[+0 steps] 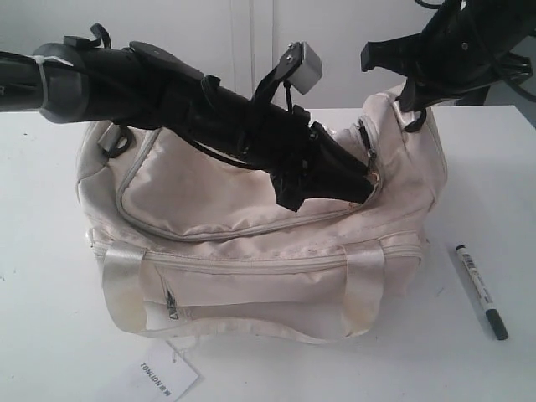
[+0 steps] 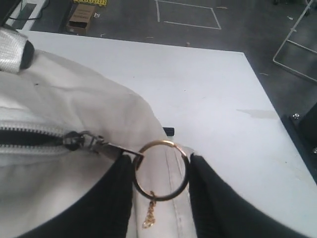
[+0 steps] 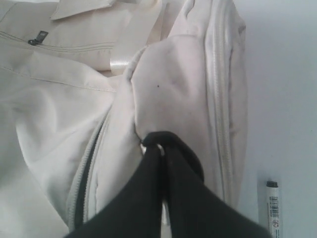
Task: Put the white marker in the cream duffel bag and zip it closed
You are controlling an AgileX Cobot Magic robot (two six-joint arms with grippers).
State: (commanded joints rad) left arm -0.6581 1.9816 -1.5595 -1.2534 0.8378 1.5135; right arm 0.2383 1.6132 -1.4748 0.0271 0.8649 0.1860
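Lower right of frame, on desk [image 1: 50, 335]: white marker [image 1: 481, 291] lay near-vertical, below right jaws, nearer arm. Right jaws closed on cream duffel bag [image 1: 251, 243] end; left jaws pinched gold ring [image 2: 161, 169].

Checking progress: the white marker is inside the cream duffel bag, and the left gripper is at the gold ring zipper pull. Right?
No: the white marker lies on the table beside the cream duffel bag, per the exterior view. The left gripper is at the gold ring zipper pull.

White marker [image 1: 481, 291] beside cream duffel bag [image 1: 251, 243]
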